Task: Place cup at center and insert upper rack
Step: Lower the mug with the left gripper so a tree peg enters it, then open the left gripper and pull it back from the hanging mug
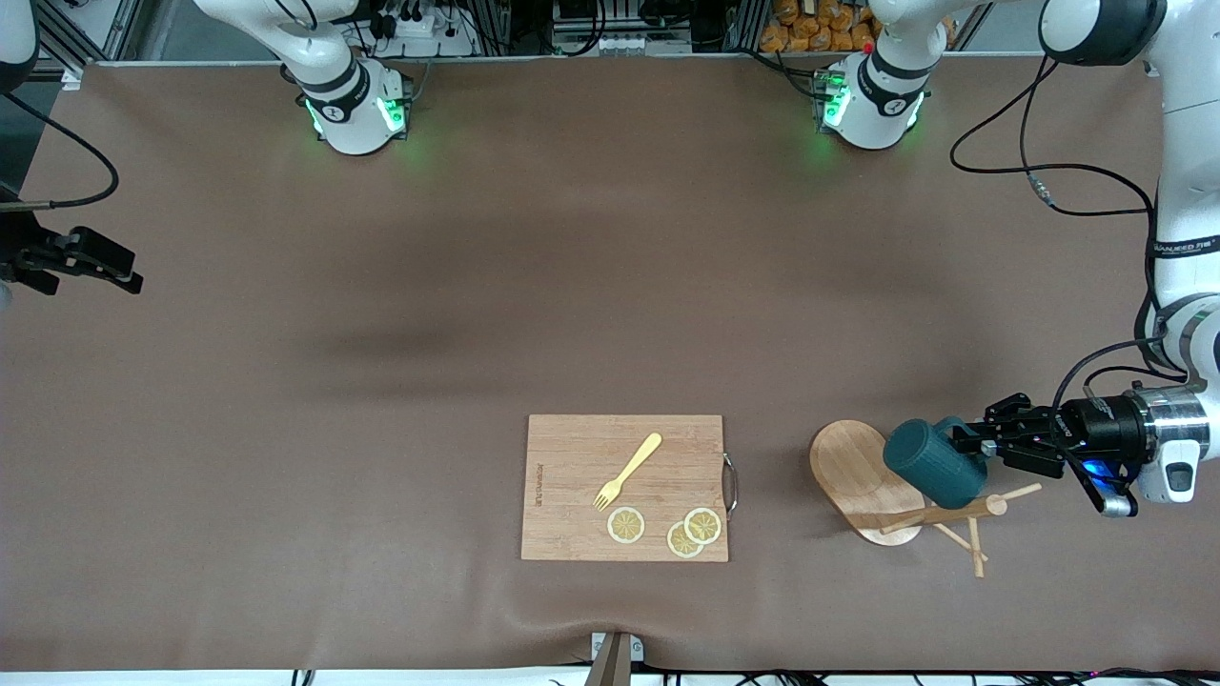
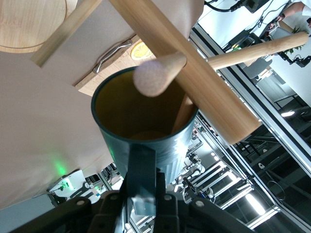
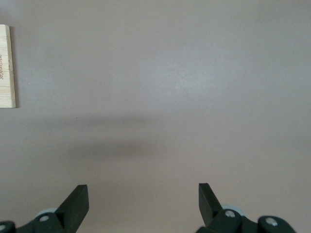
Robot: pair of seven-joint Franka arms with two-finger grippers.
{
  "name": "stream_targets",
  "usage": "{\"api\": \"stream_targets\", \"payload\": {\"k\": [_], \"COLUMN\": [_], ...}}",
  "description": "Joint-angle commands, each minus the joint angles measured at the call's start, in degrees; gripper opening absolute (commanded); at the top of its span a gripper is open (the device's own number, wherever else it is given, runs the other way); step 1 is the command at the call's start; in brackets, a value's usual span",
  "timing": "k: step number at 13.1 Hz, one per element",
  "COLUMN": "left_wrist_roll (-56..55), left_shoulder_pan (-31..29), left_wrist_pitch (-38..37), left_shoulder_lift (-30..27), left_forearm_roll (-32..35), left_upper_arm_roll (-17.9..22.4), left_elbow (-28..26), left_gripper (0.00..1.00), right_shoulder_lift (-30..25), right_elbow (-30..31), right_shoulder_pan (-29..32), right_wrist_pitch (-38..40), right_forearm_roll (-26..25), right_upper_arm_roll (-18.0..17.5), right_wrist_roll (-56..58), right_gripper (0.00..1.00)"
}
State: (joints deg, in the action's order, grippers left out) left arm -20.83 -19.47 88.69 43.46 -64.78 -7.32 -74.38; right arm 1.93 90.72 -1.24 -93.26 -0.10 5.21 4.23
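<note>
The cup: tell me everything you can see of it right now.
The cup is a dark teal ribbed mug with a yellowish-tan inside and a loop handle. The left gripper is shut on that handle, holding the cup tilted on its side above the wooden mug tree, which stands upright at the left arm's end of the table. In the left wrist view, a rounded peg tip sits at the cup's mouth; contact cannot be confirmed.
</note>
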Motion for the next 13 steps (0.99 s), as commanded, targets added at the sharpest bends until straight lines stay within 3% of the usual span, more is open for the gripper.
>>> {"api": "stream_targets", "payload": {"k": [1, 2, 4, 10, 13], "left_wrist_roll": [0.97, 0.97, -0.16, -0.35, -0.26], "left_shoulder_pan": [-0.31, -0.31, -0.14, -0.75, -0.66], "left_wrist_pitch": [-0.01, 0.08, 0.51, 0.34, 0.17], "left_shoulder_lift": [1.19, 1.19, 1.02, -1.27, -5.65], "left_forearm_roll": [-1.23, -1.23, -1.23, -1.14, 0.00], "left_upper_arm_roll": [-0.24, -0.33, -0.33, -0.94, 0.02], "left_elbow": [0.38, 0.38, 0.38, 1.43, 1.17], "left_gripper": [0.01, 0.26, 1.00, 1.00, 1.00], "right_shoulder_lift": [-0.79, -0.79, -0.79, -0.88, -0.79], "right_elbow": [0.69, 0.69, 0.69, 0.69, 0.69], "right_shoulder_pan": [0.89, 0.89, 0.89, 0.89, 0.98], "right_wrist_pitch": [0.10, 0.10, 0.18, 0.18, 0.18], "right_forearm_roll": [-0.61, -0.61, -0.61, -0.61, -0.61], "right_upper_arm_roll": [-0.55, -0.55, -0.55, -0.46, -0.46], "right_wrist_roll": [0.70, 0.70, 0.70, 0.70, 0.70], "right_gripper": [1.00, 1.00, 1.00, 1.00, 1.00]}}
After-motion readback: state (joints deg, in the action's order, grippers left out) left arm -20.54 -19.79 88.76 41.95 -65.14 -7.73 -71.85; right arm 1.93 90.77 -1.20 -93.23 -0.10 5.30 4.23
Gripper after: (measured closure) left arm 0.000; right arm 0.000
